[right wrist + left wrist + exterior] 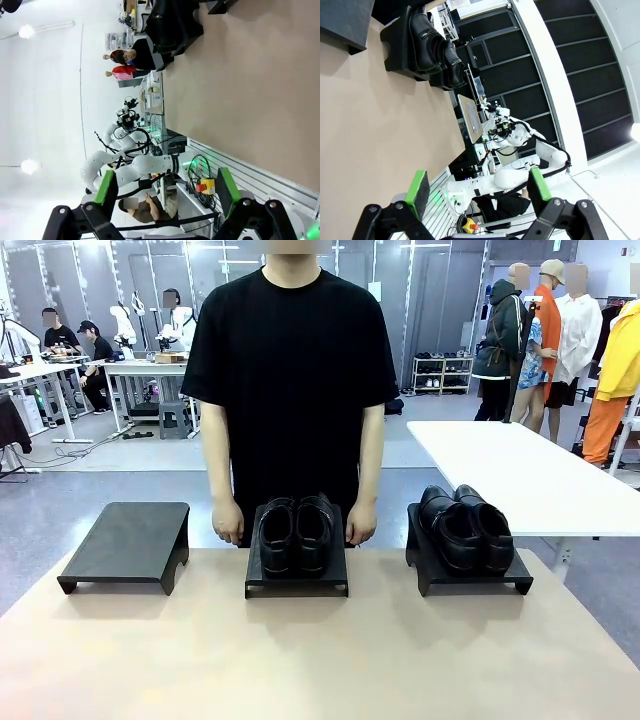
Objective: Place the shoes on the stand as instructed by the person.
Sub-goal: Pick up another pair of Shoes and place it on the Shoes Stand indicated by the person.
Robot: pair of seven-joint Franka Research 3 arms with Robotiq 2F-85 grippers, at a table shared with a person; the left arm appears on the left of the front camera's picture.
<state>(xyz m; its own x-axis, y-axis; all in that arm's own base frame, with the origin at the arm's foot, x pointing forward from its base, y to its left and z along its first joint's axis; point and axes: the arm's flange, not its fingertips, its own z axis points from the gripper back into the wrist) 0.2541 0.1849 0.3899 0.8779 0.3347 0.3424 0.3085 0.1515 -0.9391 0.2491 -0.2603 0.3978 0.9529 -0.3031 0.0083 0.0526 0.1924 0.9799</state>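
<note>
Two pairs of glossy black shoes rest on black stands. One pair (295, 533) sits on the middle stand (297, 583), the other pair (466, 528) on the right stand (470, 580). The left stand (125, 545) is bare. The person (290, 370) stands behind the middle stand, with the left hand (228, 521) and right hand (360, 523) hanging at the table's far edge. My left gripper (479, 189) is open above the table, far from a shoe pair (427, 42). My right gripper (165, 189) is open too, with dark shoes (172, 22) far off.
The tan table (300, 660) stretches wide in front of the stands. A white table (520, 475) stands behind at the right. Other people and benches are farther back in the room.
</note>
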